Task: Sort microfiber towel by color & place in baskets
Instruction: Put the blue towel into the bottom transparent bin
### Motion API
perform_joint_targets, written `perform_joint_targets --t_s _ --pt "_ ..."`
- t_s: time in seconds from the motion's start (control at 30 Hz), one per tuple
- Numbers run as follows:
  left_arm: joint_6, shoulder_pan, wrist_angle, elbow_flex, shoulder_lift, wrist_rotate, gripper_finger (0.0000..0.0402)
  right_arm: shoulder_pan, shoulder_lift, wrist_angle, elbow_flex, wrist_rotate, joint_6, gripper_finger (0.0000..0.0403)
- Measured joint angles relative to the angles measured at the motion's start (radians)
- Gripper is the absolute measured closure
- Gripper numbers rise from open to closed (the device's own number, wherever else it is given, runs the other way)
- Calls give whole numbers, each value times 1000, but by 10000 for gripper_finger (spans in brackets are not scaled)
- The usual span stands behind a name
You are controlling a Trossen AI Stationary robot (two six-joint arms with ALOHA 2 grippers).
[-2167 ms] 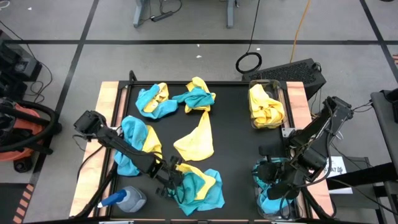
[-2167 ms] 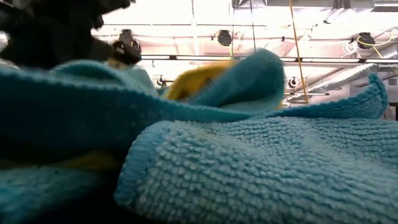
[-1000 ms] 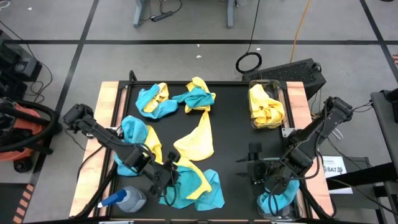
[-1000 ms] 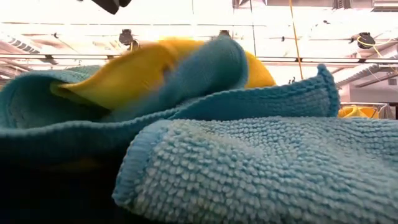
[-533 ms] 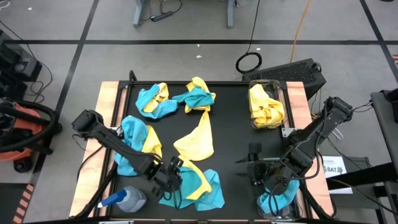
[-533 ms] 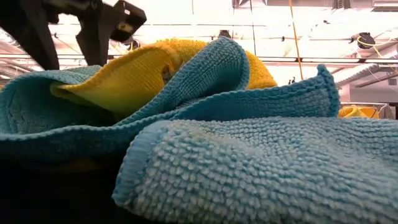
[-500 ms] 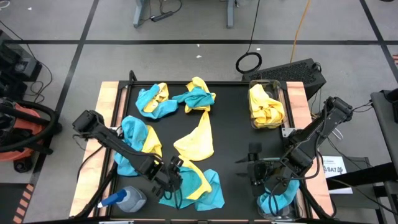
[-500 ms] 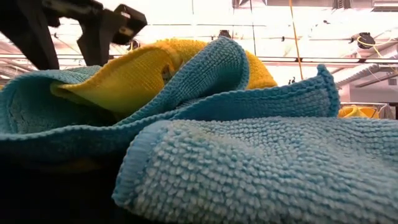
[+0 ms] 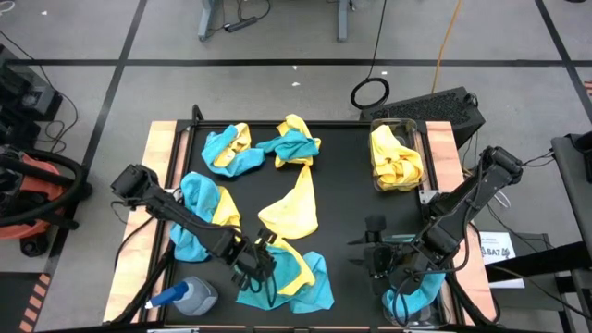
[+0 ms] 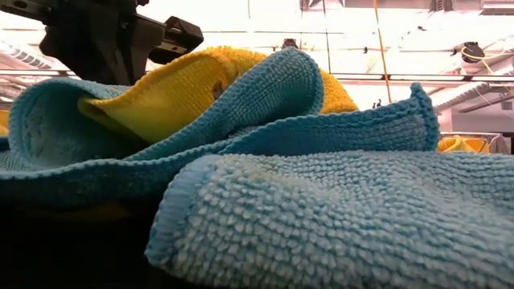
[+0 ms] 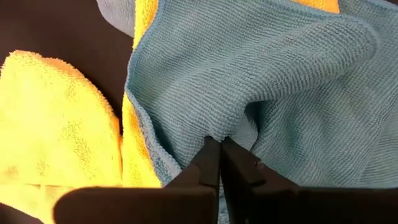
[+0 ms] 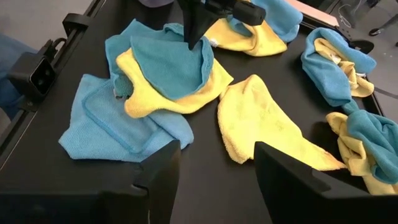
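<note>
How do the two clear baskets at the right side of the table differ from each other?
The far basket holds only yellow towels; the near basket holds a teal towel. The far basket stands free, while the right gripper hangs beside the near basket. Both sit along the table's right edge.

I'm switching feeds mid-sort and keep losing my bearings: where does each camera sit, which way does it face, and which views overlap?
High view: overhead, straight down on the table, both arms, both baskets.
Low view: at tabletop height, pressed against a teal towel; the left arm shows above.
Left wrist view: looks past the left gripper, shut on the teal towel.
Right wrist view: looks across the table past the open right gripper.
Shared: high and right wrist views both show the loose yellow towel.
</note>
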Motion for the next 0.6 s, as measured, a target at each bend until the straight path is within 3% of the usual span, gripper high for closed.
perform_joint_targets --t_s 0.27,0.6 --pt "29 1 9 0 -30 -19 398 -1 0 1 0 0 0 207" --pt "50 -23 -103 127 -238 -86 399 -22 0 107 0 -32 -46 206"
